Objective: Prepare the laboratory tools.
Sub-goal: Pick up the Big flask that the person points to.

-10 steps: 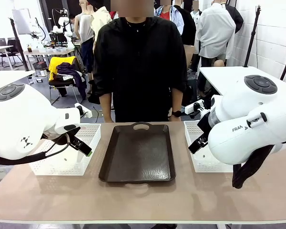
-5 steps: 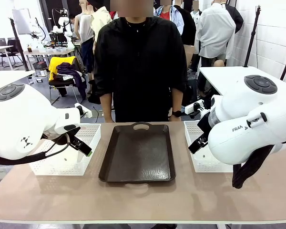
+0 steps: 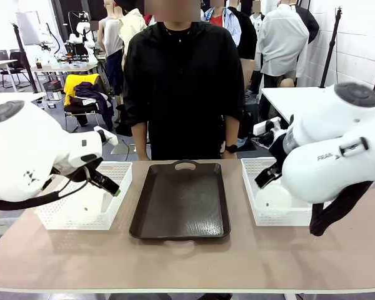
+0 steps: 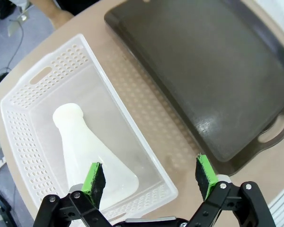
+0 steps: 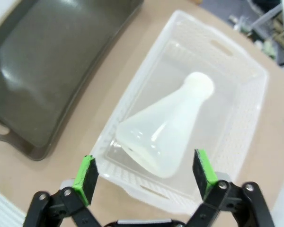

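Note:
Two frosted-white conical flasks lie on their sides, one in each white mesh basket. In the left wrist view, one flask (image 4: pixel 87 149) rests in the left basket (image 4: pixel 23 94), neck pointing away. My left gripper (image 4: pixel 149 176) hangs open above the basket's near rim, one pad over the flask's base. In the right wrist view, the other flask (image 5: pixel 168 130) lies in the right basket (image 5: pixel 244 90), and my right gripper (image 5: pixel 144 175) is open above its base. From the front, the left gripper (image 3: pixel 109 184) and right gripper (image 3: pixel 267 177) hover over their baskets.
A dark brown tray (image 3: pixel 181 200) with handles lies bare in the middle of the table between the left basket (image 3: pixel 81 215) and right basket (image 3: pixel 262 215). A person in black (image 3: pixel 184 81) stands at the far edge behind the tray.
Both arms have shifted upward over their baskets. The grippers stay open and the flasks have not moved.

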Robot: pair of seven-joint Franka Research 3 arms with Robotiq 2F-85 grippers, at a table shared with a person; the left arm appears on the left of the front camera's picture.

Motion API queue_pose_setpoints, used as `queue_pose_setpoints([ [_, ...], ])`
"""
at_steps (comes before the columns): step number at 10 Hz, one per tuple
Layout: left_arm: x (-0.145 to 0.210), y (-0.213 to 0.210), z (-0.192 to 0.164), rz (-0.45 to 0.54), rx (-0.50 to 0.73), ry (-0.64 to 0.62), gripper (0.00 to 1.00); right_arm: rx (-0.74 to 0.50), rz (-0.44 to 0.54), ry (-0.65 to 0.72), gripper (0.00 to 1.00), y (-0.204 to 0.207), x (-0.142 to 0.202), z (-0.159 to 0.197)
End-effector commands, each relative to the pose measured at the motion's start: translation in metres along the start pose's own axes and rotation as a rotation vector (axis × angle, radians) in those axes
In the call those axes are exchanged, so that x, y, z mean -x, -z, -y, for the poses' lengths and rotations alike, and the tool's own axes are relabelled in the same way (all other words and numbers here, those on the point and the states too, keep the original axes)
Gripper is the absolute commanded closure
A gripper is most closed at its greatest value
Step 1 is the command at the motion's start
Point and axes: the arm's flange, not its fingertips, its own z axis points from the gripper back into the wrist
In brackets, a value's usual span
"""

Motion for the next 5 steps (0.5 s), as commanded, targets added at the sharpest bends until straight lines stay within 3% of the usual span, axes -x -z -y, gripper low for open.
queue_pose_setpoints([
  [1, -0.007, -0.03, -0.026, 0.035, 0.115, -0.083, 0.0, 0.02, -0.052, 0.079, 0.0, -0.033, 0.027, 0.01],
  [5, 0.0, -0.067, -0.105, 0.122, 0.362, -0.304, 0.0, -0.249, 0.066, 0.247, 0.0, -0.076, 0.081, 0.102],
])
